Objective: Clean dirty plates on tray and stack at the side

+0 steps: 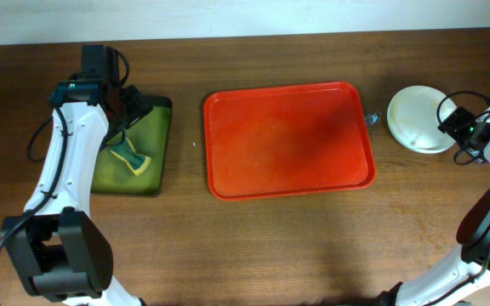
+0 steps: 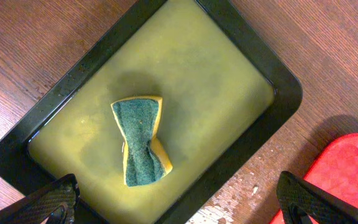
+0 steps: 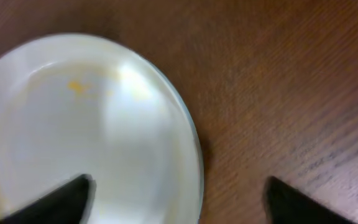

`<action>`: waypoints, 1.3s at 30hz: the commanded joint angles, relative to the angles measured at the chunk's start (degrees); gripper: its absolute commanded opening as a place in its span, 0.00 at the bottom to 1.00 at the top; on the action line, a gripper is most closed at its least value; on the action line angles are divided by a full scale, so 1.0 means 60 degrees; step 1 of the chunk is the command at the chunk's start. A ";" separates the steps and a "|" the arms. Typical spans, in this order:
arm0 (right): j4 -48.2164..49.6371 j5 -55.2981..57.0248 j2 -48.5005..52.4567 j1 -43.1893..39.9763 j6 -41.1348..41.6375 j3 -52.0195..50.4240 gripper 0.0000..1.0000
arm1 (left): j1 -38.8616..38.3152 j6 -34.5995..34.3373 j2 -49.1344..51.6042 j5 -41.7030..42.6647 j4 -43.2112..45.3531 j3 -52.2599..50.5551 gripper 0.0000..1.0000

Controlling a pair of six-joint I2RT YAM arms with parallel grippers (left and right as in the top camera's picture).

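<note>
Red rectangular plastic tray [image 1: 289, 140] mid-table from overhead, cream-white round plate [image 1: 415, 115] just right of it, left wrist, my left gripper [image 2: 176, 183] splayed wide over yellow-green sponge [image 2: 140, 140] in dark olive-filled tray [image 2: 278, 81], right wrist, my right gripper [image 3: 179, 186] unclenched astride the plate's rim

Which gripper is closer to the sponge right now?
Left. The left gripper hangs over the dark tray, close to the sponge lying in it; the right gripper is over the cream plate, beyond the red tray.
</note>
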 commanded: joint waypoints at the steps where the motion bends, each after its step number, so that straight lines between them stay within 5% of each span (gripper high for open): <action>1: -0.0459 0.0047 -0.1617 -0.0022 0.0018 0.0608 0.98 | -0.0018 0.0040 0.0015 -0.0004 -0.0018 0.0040 0.99; 4: -0.0991 0.0047 -0.3475 -0.0011 0.0481 0.0616 0.98 | -0.0022 0.0040 0.0015 -0.0004 -0.0018 0.0040 0.99; 6: -0.2728 0.0040 -0.5133 0.0040 0.1960 0.0616 0.98 | -0.0022 0.0040 0.0015 0.0000 -0.0018 0.0040 0.99; 9: -0.5005 -0.0062 -0.6426 0.0652 0.2025 0.0488 0.98 | -0.0022 0.0040 0.0015 -0.0004 -0.0018 0.0040 0.99; 16: -0.7297 -0.0244 -1.0608 0.6524 0.1257 -0.1534 0.98 | -0.0022 0.0040 0.0015 -0.0004 -0.0018 0.0040 1.00; 19: -0.8346 -0.0244 -1.0885 0.7799 0.1257 -0.1545 0.98 | -0.0018 0.0040 0.0015 -0.0004 -0.0018 0.0040 1.00; 25: -0.8757 0.0193 -1.0586 0.7916 0.1257 -0.1606 0.98 | -0.0022 0.0040 0.0015 -0.0004 -0.0018 0.0040 0.99; 31: -0.6065 0.0255 -1.1559 0.7836 0.1246 -0.3949 0.98 | -0.0022 0.0040 0.0015 -0.0004 -0.0018 0.0040 0.99; 33: -0.4131 0.0069 -1.3078 0.7803 0.1104 -0.5901 0.98 | -0.0022 0.0040 0.0015 -0.0004 -0.0018 0.0040 0.99; 35: -0.2033 -0.1191 -1.4998 0.7650 -0.0565 -0.7763 0.98 | -0.0022 0.0040 0.0015 -0.0004 -0.0018 0.0040 0.99; 39: -0.0080 -0.2259 -1.8039 0.6630 -0.1282 -0.9970 0.98 | -0.0022 0.0040 0.0015 -0.0004 -0.0018 0.0040 0.99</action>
